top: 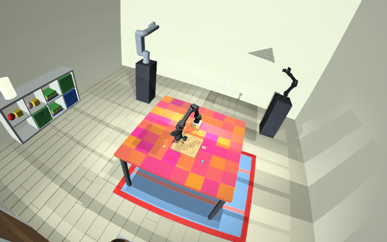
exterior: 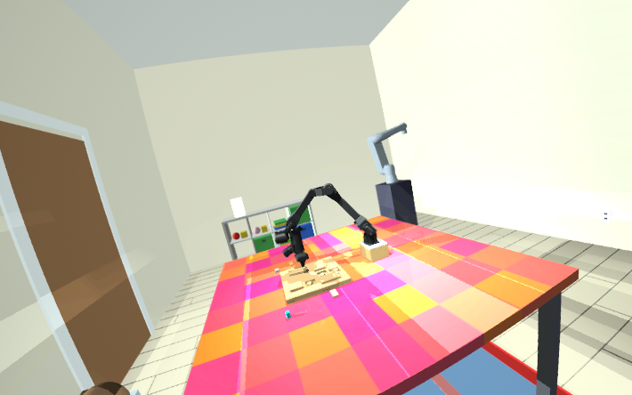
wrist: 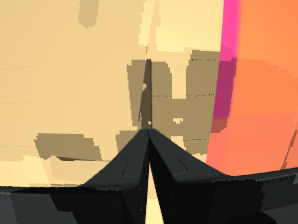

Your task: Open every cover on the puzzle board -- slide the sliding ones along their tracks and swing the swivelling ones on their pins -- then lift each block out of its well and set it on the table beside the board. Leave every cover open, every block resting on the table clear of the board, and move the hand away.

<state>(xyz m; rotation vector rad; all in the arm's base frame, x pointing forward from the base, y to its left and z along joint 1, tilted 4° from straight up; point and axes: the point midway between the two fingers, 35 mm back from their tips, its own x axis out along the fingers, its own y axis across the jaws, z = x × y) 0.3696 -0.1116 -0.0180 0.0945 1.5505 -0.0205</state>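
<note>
Directly below, puzzle board [wrist: 80, 63], fingers pressed together (gripping nothing), tips at its edge.

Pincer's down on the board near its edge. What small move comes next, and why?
Probably a short sideways push: the pincer is shut with nothing in it, its tip low on the puzzle board by a dark recess, so it looks set to nudge a cover, not grasp a block.

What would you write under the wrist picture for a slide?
Shut, empty end effector poised over the tan puzzle board near its edge, pink-and-orange table alongside.
</note>
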